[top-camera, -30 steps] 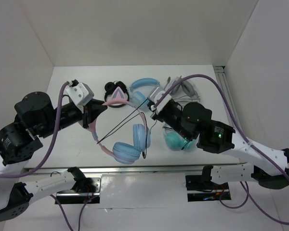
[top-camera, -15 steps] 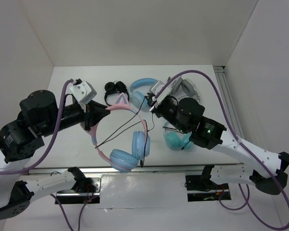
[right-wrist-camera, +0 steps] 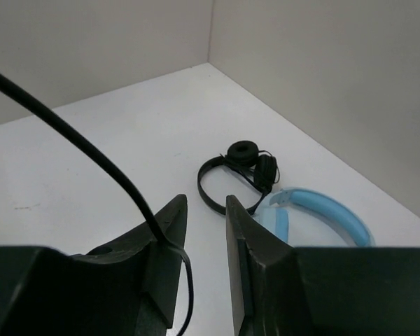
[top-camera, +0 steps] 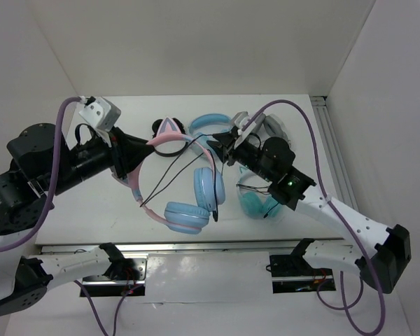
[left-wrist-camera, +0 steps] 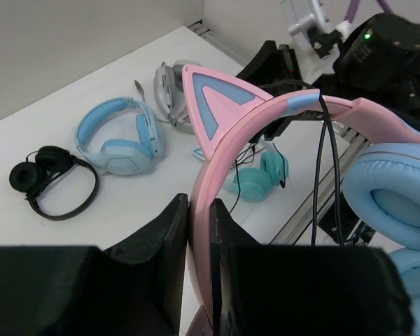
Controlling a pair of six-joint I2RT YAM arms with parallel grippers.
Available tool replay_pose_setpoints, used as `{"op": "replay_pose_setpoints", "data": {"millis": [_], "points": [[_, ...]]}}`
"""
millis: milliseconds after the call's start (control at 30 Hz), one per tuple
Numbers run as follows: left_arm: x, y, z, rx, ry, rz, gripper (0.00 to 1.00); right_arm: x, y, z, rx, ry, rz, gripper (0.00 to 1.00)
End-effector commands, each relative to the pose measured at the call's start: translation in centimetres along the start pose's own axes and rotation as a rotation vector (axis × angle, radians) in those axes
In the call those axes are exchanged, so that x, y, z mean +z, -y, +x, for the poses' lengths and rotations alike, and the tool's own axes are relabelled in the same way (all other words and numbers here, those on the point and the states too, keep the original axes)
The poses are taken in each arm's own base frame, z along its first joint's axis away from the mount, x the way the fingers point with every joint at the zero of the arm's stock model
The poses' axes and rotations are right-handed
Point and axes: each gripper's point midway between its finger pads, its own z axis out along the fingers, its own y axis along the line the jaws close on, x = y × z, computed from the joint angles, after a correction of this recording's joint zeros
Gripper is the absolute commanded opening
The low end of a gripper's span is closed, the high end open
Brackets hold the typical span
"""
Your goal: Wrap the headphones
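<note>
The left gripper (left-wrist-camera: pixel 199 217) stays clamped on the pink headband (left-wrist-camera: pixel 266 119), with the headphones (top-camera: pixel 187 213) reaching out beyond its fingertips. The right gripper (right-wrist-camera: pixel 204 231) has just parted slightly. The cable (right-wrist-camera: pixel 84 150) now runs slack between its fingers, so this turn looks laid.

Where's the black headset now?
Top view, far side, left of centre: the black headset sits behind the headphones' pink ears, left of the plain blue pair.
</note>
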Motion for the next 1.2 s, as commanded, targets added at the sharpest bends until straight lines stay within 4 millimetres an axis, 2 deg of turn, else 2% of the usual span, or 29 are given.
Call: {"op": "replay_pose_setpoints", "data": {"millis": [0, 67, 100, 200, 300, 467, 600, 833, 933, 1167], "points": [[-1.0, 0.5, -4.2, -0.078, 0.137, -0.002, 0.00, 0.8, -0.9, -2.2, 0.102, 0.142, -0.146, 0.36], [-1.0, 0.4, -4.2, -0.088, 0.139, -0.011, 0.00, 1.3, -1.0, -0.9, 0.123, 0.136, -0.176, 0.36], [-1.0, 0.1, -4.3, -0.089, 0.141, -0.025, 0.00, 1.2, -1.1, -1.2, 0.126, 0.148, -0.192, 0.36], [-1.0, 0.0, -4.3, -0.108, 0.143, -0.035, 0.00, 1.8, -2.1, 1.4, 0.156, 0.101, -0.239, 0.36], [-1.0, -0.1, -4.9, -0.118, 0.167, -0.042, 0.00, 2.3, -2.1, 2.2, 0.177, 0.102, -0.253, 0.36], [-1.5, -0.8, -5.8, -0.142, 0.204, -0.089, 0.00, 2.2, -1.6, 6.3, 0.236, 0.045, -0.249, 0.36], [-1.8, -1.2, -6.3, -0.154, 0.222, -0.111, 0.00, 2.5, -1.1, 8.7, 0.282, 0.014, -0.264, 0.37], [-2.1, -1.4, -7.1, -0.167, 0.257, -0.123, 0.00, 2.4, -2.1, 10.2, 0.340, 0.012, -0.324, 0.37], [-1.9, -1.4, -6.8, -0.176, 0.248, -0.124, 0.00, 2.5, -3.1, 10.2, 0.350, 0.009, -0.353, 0.37], [-1.9, -1.6, -7.4, -0.191, 0.273, -0.138, 0.00, 3.2, -3.2, 13.1, 0.380, -0.037, -0.341, 0.39]]}}
